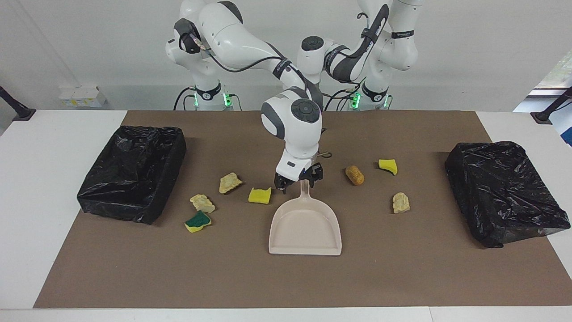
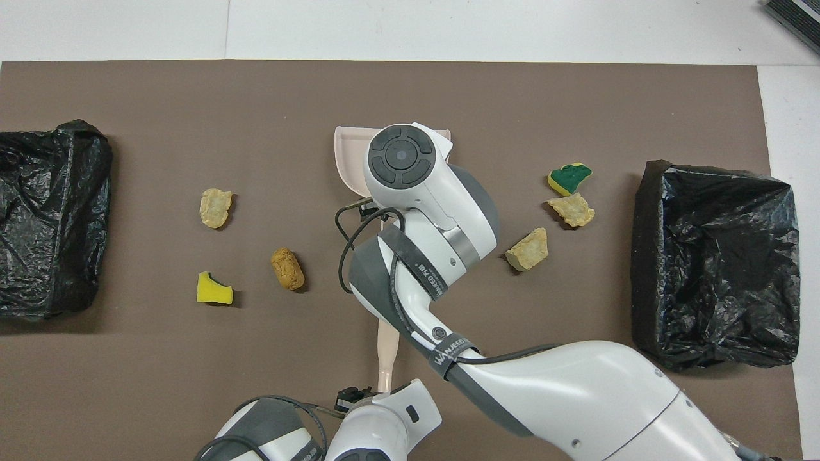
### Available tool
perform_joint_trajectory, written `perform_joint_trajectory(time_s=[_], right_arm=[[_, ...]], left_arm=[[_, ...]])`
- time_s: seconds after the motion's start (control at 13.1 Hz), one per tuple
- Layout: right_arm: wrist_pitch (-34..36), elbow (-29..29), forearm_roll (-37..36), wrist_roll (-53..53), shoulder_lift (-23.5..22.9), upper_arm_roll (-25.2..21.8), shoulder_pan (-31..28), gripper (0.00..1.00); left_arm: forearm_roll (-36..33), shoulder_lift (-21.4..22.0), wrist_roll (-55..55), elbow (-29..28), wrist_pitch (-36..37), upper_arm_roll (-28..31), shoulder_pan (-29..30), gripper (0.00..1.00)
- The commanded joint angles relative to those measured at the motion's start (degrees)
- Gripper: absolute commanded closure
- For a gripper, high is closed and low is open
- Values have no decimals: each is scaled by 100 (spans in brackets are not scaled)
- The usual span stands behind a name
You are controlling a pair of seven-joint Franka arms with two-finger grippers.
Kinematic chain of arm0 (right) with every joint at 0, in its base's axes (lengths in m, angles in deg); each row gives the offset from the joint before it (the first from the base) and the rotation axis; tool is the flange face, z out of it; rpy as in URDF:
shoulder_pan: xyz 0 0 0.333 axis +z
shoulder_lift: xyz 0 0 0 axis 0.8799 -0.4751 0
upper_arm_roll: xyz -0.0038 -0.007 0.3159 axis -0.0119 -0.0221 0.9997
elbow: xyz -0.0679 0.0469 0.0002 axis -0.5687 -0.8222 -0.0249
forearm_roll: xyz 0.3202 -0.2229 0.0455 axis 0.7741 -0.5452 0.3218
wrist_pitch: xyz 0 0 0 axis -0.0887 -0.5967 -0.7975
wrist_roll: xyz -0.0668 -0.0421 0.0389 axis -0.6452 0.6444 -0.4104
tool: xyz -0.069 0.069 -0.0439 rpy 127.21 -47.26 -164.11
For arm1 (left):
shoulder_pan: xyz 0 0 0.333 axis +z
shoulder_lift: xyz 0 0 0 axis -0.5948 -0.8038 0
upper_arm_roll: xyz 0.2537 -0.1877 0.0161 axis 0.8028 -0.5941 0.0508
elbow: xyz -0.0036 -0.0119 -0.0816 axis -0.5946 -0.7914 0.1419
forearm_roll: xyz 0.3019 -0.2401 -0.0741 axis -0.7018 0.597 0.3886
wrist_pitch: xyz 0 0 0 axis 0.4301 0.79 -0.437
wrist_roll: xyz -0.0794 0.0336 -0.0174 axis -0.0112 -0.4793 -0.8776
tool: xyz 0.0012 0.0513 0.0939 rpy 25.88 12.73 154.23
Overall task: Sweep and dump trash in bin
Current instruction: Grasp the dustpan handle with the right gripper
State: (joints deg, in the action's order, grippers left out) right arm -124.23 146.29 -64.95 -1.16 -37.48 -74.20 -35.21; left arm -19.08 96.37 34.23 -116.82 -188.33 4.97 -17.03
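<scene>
Right tool (image 1: 298, 180), jaws apart, low over where dustpan (image 1: 305, 223) handle meets scoop, mid-desk. Left tool (image 2: 359, 398) at brush (image 2: 387, 339) handle end, near robots' edge; grip cannot tell. Trash (image 1: 259, 195): seven scraps loose either side of dustpan. Advice: centre handle between jaws before closing; keep pan flat.

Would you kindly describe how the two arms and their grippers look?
Both arms are glossy white with dark grey joints and round grey caps. The right arm and left arm carry black cables and strapped grey bands; green lights glow at their bases. The right gripper has black fingers.
</scene>
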Motion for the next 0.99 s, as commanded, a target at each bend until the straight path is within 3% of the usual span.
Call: perform_joint_trajectory(time_s=[0.0,0.38,0.53,0.76,0.91], right_arm=[[-179,132,-43,78,53,43,12,0],[-435,869,2,209,404,61,65,0],[-392,1091,-7,743,554,183,82,11],[-391,1152,72,1226,607,201,179,65],[-391,1310,291,1990,712,306,188,85]], left_arm=[[51,47,32,-127,-157,65,-17,42],[51,-190,41,-13,-209,65,-17,46],[51,-234,50,75,-218,65,-9,46],[51,-445,32,347,-227,109,96,55],[51,-436,32,339,-131,109,97,76]])
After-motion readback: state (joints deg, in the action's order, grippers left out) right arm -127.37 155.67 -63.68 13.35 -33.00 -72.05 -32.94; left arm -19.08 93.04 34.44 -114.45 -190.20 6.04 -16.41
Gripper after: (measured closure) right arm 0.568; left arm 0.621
